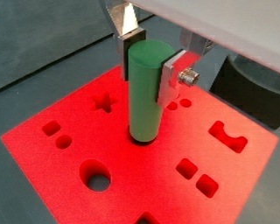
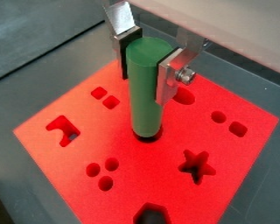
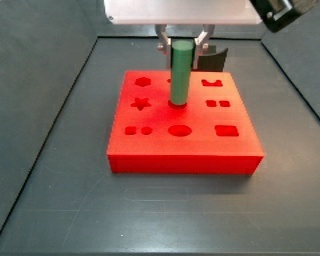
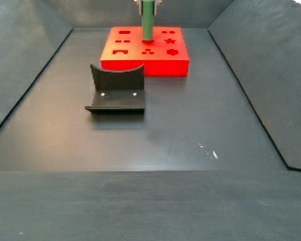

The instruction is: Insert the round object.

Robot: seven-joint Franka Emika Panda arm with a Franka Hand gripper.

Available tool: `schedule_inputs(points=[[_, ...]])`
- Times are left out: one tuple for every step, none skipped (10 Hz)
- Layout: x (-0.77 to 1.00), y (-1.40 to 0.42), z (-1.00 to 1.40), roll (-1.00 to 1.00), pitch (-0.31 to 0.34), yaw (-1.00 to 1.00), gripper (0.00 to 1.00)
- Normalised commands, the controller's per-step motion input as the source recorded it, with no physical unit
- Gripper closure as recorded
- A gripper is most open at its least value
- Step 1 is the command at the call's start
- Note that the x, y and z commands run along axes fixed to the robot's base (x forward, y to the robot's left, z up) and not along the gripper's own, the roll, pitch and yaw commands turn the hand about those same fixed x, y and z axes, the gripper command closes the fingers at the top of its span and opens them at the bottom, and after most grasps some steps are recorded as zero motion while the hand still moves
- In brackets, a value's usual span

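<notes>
Gripper (image 1: 152,54) clamped on the upper part of the round object (image 1: 145,92), peg upright below the fingers. Its lower end is just above the red block (image 3: 190,140) directly under the gripper; probably not yet seated in a round hole, though the contact is hard to read. Peg looks rigid, light, matte, so slip is unlikely; the high grip suits insertion. Beyond the block, dark flat surface (image 4: 191,122), the fixture (image 4: 117,90) well apart, low walls around.
</notes>
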Motion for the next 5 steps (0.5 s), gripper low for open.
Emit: schedule_inputs(points=[[0.0, 0.0, -0.23, 0.0, -0.024, 0.0, 1.0], [-0.01, 0.0, -0.24, 0.02, -0.003, 0.0, 1.0], [0.0, 0.0, -0.27, 0.03, -0.009, 0.0, 1.0], [0.12, 0.0, -0.33, 0.02, -0.063, 0.0, 1.0], [0.16, 0.0, -0.37, 0.06, -0.087, 0.0, 1.0]])
